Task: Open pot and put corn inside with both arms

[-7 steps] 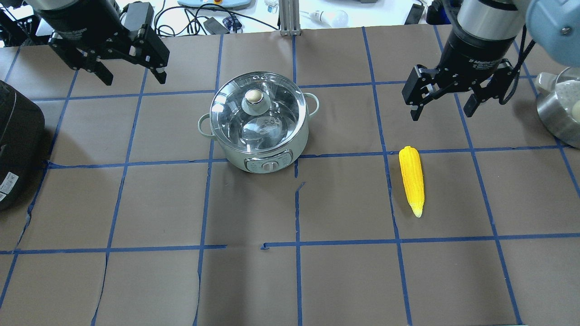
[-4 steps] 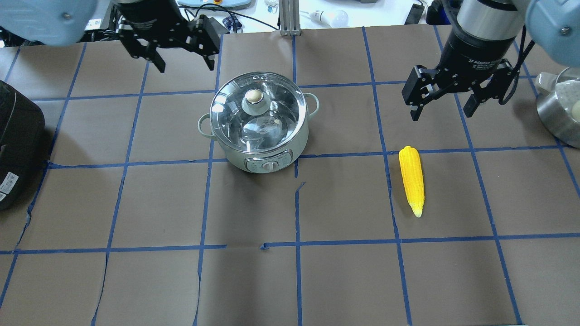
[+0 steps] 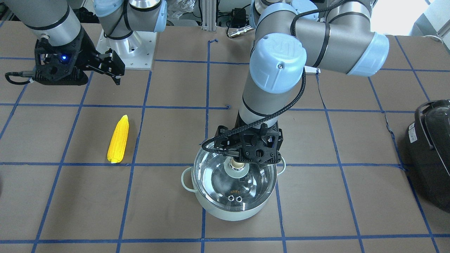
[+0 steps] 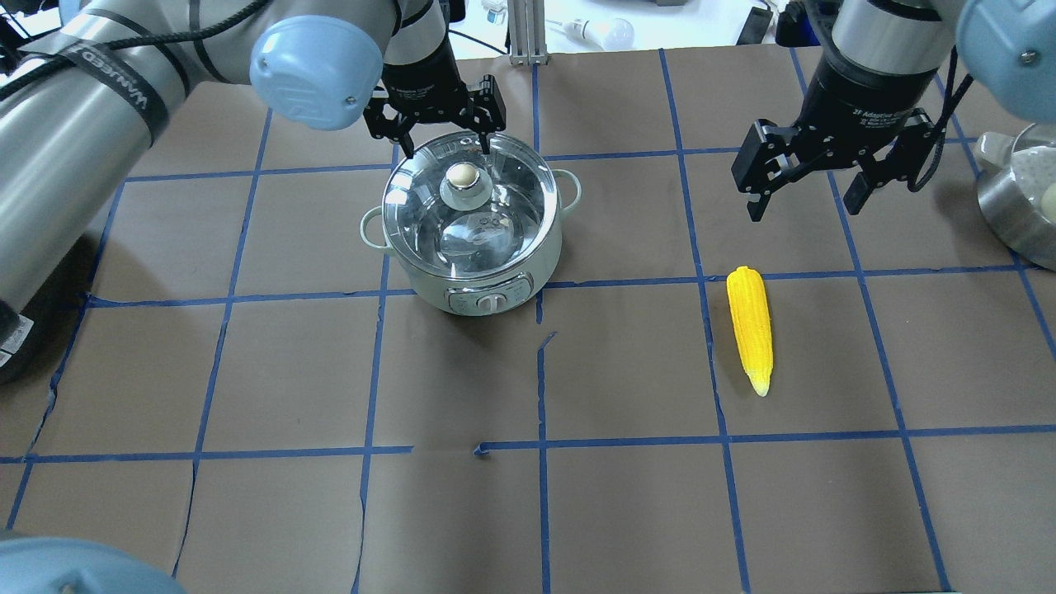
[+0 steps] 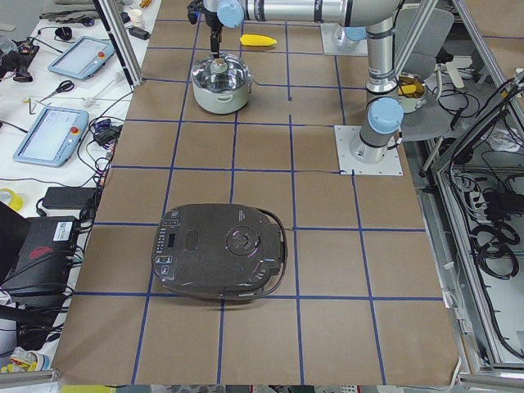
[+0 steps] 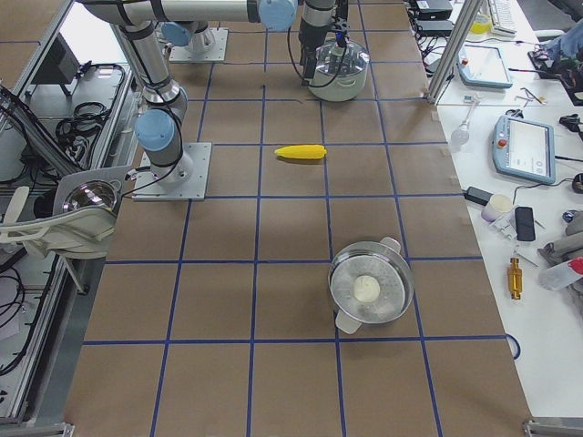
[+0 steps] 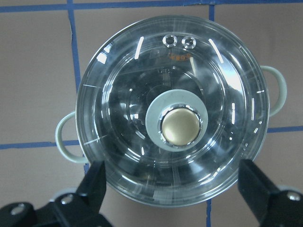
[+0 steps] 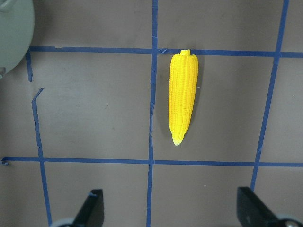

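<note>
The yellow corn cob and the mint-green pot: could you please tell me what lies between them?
Only bare brown table covering with blue tape lines separates the bumpy yellow corn cob from the round mint-green glass-lidded pot, as the overhead view shows.

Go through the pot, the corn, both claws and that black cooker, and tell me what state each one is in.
pot: closed, glass lid seated on it.
corn: lying flat on the table, unheld.
left claw: open, over the lid, empty.
right claw: open, raised near the corn, empty.
black cooker: lid shut.
</note>
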Controlling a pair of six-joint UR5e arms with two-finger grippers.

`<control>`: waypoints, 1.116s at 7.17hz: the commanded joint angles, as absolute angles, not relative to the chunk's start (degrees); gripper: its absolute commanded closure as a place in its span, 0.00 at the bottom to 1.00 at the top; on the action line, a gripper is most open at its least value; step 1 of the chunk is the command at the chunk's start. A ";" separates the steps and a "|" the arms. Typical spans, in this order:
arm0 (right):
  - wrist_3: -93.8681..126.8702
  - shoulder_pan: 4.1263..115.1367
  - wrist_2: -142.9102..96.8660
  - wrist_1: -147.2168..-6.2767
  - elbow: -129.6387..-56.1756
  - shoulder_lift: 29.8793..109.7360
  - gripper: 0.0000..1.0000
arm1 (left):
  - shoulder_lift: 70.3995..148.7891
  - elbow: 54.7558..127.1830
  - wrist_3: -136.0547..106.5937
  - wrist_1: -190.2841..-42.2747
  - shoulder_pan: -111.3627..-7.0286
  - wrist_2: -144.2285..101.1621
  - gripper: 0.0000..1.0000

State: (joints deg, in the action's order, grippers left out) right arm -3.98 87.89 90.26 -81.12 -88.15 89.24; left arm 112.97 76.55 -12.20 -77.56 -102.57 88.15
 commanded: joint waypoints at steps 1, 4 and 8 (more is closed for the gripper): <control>-4.04 87.80 90.26 -81.30 -88.15 89.21 0.00 | 115.48 76.81 -13.54 -76.12 -102.92 88.24 0.00; -9.29 87.80 90.18 -88.55 -90.86 87.46 0.00 | 116.98 76.99 -13.01 -75.07 -102.92 88.15 0.04; -8.35 87.80 90.17 -102.61 -104.46 86.32 0.00 | 117.16 78.05 -12.83 -74.88 -103.01 88.16 0.37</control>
